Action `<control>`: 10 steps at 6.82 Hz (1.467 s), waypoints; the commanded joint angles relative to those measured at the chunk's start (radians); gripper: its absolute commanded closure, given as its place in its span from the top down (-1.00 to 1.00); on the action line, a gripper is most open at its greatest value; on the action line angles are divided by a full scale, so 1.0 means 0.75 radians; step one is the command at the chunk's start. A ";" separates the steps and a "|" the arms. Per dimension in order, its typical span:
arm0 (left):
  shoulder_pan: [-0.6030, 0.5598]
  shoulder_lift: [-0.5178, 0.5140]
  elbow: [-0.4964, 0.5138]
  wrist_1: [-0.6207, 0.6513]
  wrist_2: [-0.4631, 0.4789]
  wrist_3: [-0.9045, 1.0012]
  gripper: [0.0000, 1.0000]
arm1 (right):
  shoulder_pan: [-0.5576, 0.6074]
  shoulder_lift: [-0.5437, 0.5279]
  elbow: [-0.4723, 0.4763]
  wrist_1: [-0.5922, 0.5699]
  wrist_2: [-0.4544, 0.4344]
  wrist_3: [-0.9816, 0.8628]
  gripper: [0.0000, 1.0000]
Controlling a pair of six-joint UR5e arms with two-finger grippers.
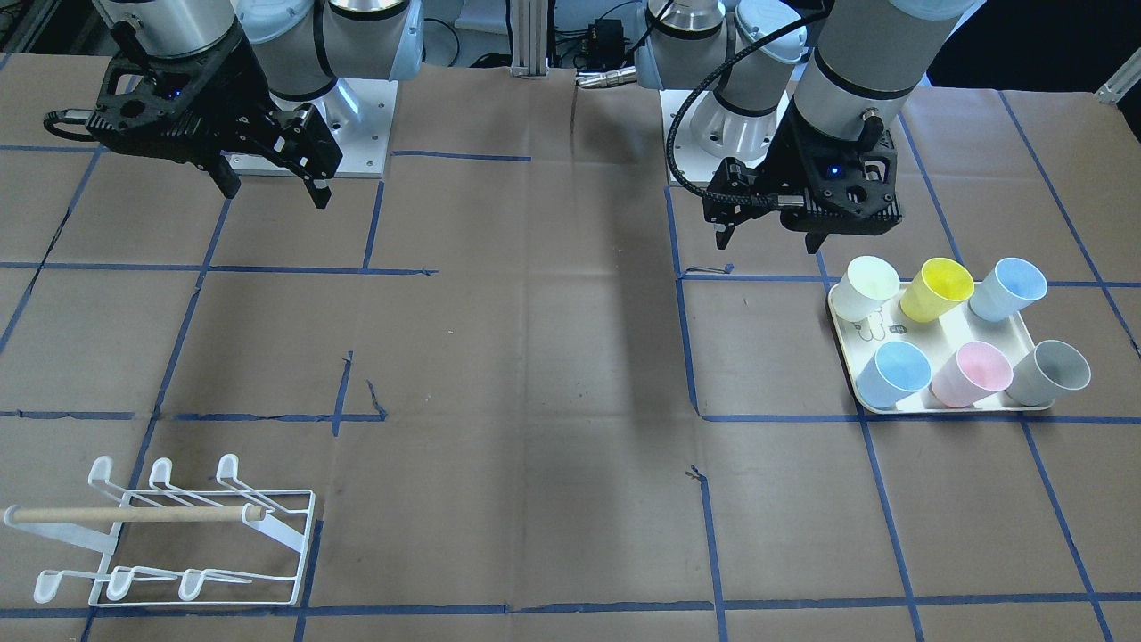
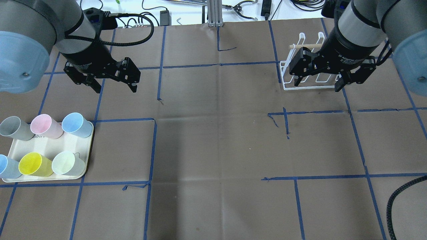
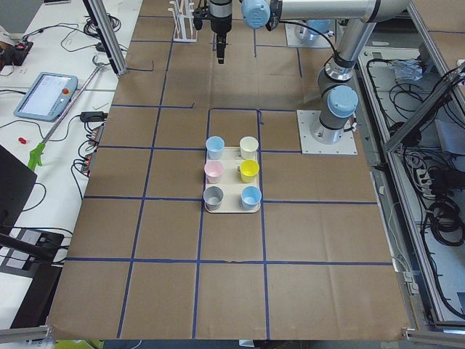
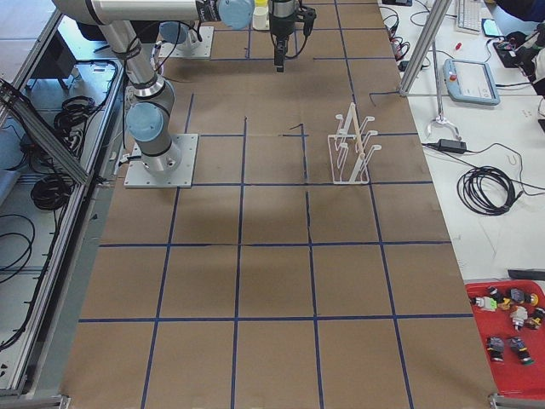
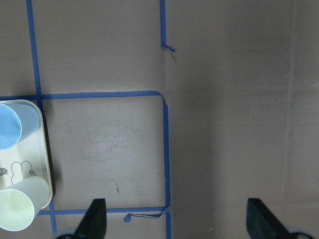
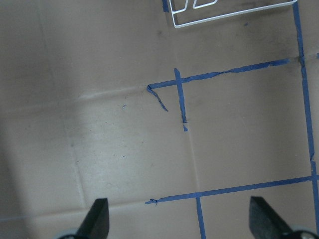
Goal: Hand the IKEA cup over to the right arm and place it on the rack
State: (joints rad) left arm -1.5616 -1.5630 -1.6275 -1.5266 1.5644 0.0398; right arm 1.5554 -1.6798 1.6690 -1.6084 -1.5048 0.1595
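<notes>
**Worktop** (image 1: 535, 357): covered in brown paper and marked into squares with blue tape.

**Tray** (image 1: 866, 332): cream, rectangular, with a small bear drawing on its floor. It lies flat on the robot's left side of the worktop.

**Cups, six, all standing mouth-up on the tray in two rows of three.**
- Row nearer the robot: white cup (image 1: 865, 287), yellow cup (image 1: 936, 290), light blue cup (image 1: 1007, 290).
- Row farther from the robot: second blue cup (image 1: 891, 374), pink cup (image 1: 972, 374), grey cup (image 1: 1050, 373).
- Neighbouring cups stand close together. Neither arm touches any of them.

**Rack** (image 1: 283, 535): white wire, with two rows of upturned hooked prongs.
- A light wooden dowel (image 1: 134, 514) lies across it.
- It stands on the robot's right side of the worktop, at the edge far from the robot and well apart from the tray.

**Left end effector** (image 2: 115, 88): black, hanging above the worktop just beside the tray's inner corner.
- It is released, with the fingers spread wide and nothing between them.
- In the left wrist view, the white cup and a blue cup show at the frame's left edge.

**Right end effector** (image 2: 317, 86): black, raised above the worktop on the robot's right.
- It is released, with the fingers spread wide and nothing between them.
- In the overhead view it overlaps the rack, but in the front-facing view it sits well apart from it, near the robot's base.
</notes>
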 commanded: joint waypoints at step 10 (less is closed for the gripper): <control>0.137 0.006 0.002 0.009 0.000 0.037 1.00 | -0.002 0.004 0.006 -0.013 0.000 -0.018 1.00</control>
State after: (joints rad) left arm -1.4879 -1.5590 -1.6260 -1.5238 1.5658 0.0615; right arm 1.5546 -1.6766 1.6731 -1.6182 -1.5048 0.1458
